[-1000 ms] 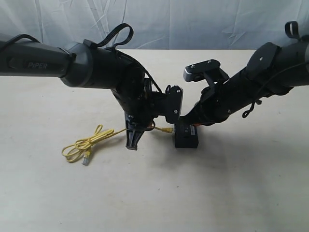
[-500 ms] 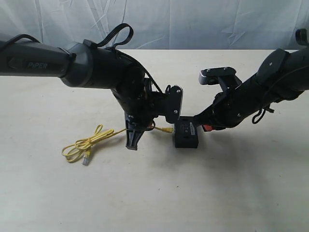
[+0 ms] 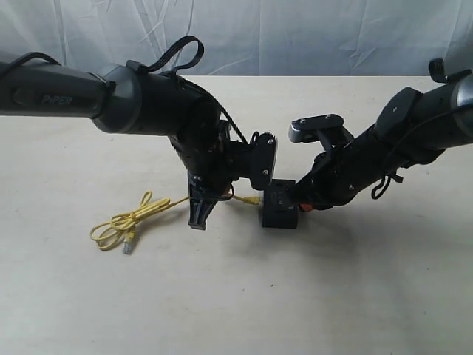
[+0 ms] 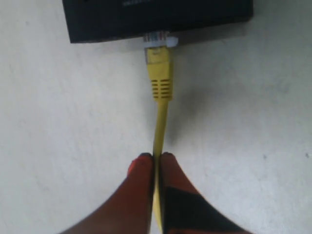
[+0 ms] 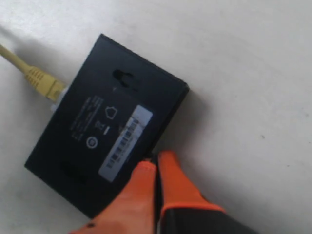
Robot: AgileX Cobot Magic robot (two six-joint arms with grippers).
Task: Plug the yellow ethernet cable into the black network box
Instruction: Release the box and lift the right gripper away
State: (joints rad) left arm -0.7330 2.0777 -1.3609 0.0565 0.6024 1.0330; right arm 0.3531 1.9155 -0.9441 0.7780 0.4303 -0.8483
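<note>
The black network box (image 3: 279, 208) lies flat on the table, its white label (image 5: 126, 143) facing up. My left gripper (image 4: 157, 160) is shut on the yellow ethernet cable (image 4: 160, 122), a short way behind the plug. The clear plug (image 4: 158, 41) meets the side of the box (image 4: 156, 17); how deep it sits I cannot tell. My right gripper (image 5: 156, 160) is shut with nothing between its orange fingers, and its tips touch the box's (image 5: 92, 141) opposite long side. The cable's loose bundle (image 3: 122, 225) and its other plug lie to the left.
The left arm's dark finger housing (image 3: 199, 211) stands down on the table beside the cable. A pale wrinkled backdrop (image 3: 295, 37) closes the far edge of the beige table (image 3: 332, 296).
My right gripper drew back to the right, then returned against the box's right side. The box and the cable bundle shifted slightly left. The left gripper kept its hold on the cable.
</note>
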